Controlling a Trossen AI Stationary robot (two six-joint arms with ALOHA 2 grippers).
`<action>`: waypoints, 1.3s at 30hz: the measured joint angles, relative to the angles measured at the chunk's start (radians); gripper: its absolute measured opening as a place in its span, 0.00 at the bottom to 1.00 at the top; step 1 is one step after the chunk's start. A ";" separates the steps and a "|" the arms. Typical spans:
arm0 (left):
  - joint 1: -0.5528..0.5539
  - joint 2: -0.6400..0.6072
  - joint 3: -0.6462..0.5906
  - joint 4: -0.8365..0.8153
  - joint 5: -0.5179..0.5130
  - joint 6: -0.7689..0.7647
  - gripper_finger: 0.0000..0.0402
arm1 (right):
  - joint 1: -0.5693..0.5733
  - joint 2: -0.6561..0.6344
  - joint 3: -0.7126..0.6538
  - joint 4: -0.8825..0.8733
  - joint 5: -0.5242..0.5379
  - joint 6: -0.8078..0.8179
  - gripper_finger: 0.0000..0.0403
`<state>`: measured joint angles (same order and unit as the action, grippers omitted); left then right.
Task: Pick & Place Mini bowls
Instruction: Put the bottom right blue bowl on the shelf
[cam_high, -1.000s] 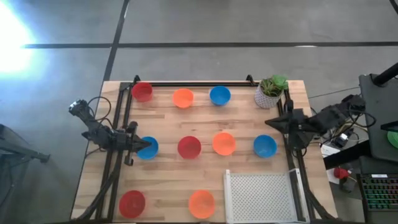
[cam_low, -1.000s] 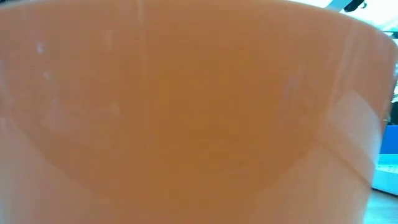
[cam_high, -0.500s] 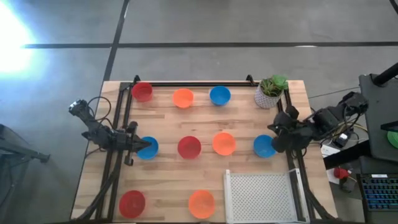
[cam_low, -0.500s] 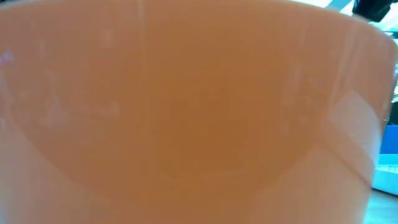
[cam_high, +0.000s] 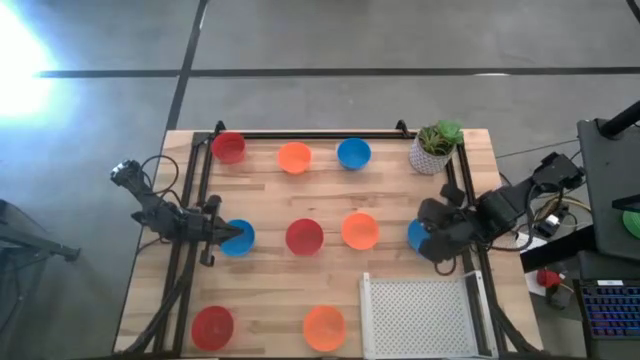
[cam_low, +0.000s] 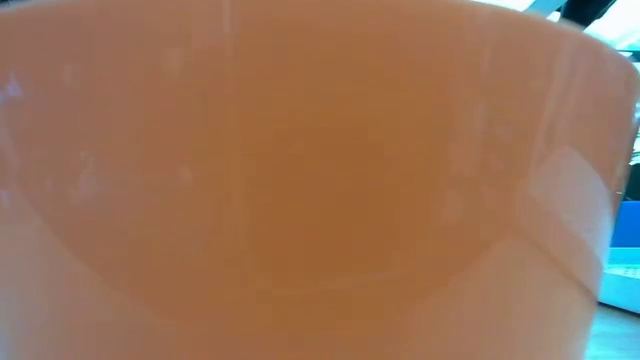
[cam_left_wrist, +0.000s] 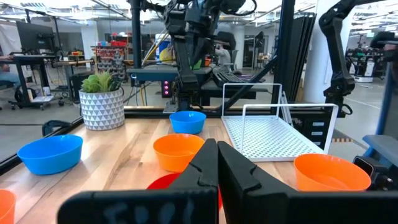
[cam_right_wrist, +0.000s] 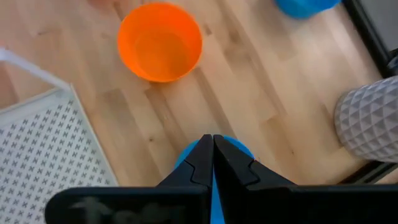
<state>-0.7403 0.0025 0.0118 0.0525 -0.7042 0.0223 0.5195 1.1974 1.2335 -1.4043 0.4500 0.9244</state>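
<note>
While the left gripper (cam_high: 238, 237) rests at the table's left side with its fingers pressed together, tip at a blue bowl (cam_high: 240, 238), the right gripper (cam_high: 425, 240) hangs over another blue bowl (cam_high: 417, 234) at the right side, fingers also together and holding nothing. Nine small bowls sit spread over the wooden table (cam_high: 270, 280): red (cam_high: 229, 147), orange (cam_high: 294, 157) and blue (cam_high: 353, 153) along the far row, blue, red (cam_high: 304, 237), orange and blue in the middle, red (cam_high: 212, 326) and orange (cam_high: 323, 327) nearest. A white wire rack (cam_high: 418, 318) lies at the near right, a potted plant (cam_high: 435, 147) in the far right corner. An orange bowl (cam_low: 300, 190) fills the low view.
</note>
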 joint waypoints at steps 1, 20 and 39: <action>0.000 0.000 0.000 0.000 0.000 0.000 0.00 | -0.002 0.012 0.002 0.003 -0.004 0.010 0.02; 0.000 0.000 0.000 0.000 0.000 0.000 0.00 | -0.184 0.152 -0.009 -0.003 -0.107 0.247 0.34; 0.000 0.000 0.000 0.000 0.000 0.000 0.00 | -0.192 0.152 -0.249 0.126 -0.257 0.301 0.31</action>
<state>-0.7403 0.0025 0.0120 0.0525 -0.7040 0.0223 0.3279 1.3495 0.9842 -1.2786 0.1935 1.2253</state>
